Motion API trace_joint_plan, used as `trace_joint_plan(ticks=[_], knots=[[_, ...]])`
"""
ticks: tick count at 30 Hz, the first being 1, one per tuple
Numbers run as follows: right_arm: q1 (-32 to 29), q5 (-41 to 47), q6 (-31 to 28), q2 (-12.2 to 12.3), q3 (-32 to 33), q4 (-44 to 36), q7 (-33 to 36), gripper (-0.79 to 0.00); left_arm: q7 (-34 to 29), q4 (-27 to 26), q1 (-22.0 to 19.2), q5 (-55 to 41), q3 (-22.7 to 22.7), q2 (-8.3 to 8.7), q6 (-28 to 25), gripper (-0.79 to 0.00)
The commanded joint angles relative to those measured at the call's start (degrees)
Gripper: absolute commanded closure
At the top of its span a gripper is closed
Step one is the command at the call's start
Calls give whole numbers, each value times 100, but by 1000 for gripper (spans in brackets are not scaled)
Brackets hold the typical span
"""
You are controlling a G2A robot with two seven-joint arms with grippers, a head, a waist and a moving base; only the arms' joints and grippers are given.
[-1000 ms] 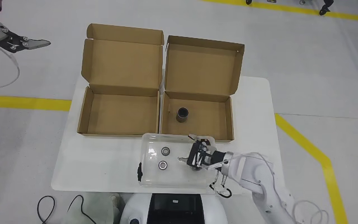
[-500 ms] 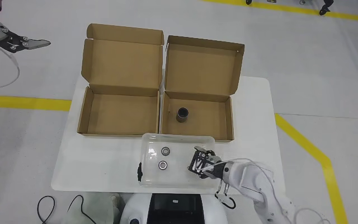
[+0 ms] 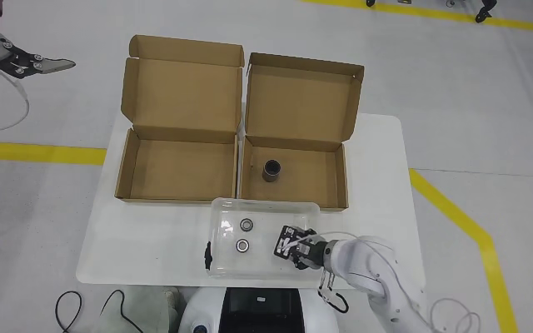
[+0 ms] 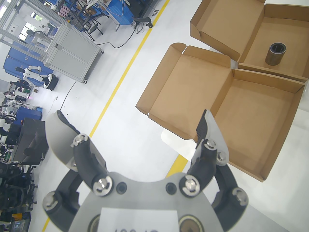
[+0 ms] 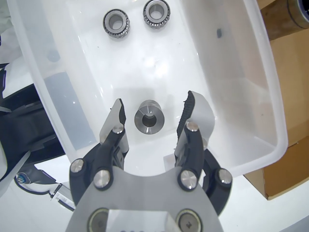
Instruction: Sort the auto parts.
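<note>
Clear tub: bushing between right gripper jaws

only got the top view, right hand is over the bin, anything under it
observer: yes, a steel bushing lies on the bin floor between the right hand's open fingers, not gripped yet.
operator: touching it?
observer: no, there is a gap on each side of the bushing.
operator: those two rings further in, what are they
observer: two bearings with ribbed rims, lying flat side by side and apart.
operator: left hand carrying anything
observer: no, the left hand is open with nothing between its fingers.
</note>
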Motion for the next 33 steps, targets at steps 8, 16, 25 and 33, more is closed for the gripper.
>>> trace_joint_plan(ticks=[8, 16, 25, 33], knots=[[273, 214, 135, -8, -305, 187, 629, -459, 0, 0, 0, 0, 0, 0, 0, -785], [570, 349, 264, -38, -619, 436, 971, -437, 0, 0, 0, 0, 0, 0, 0, -785], [868, 421, 581, -74, -911, 573, 1529, -225, 0, 0, 0, 0, 0, 0, 0, -785], [965, 529, 561, -64, -1005, 568, 1405, 0, 0, 0, 0, 0, 0, 0, 0, -785]])
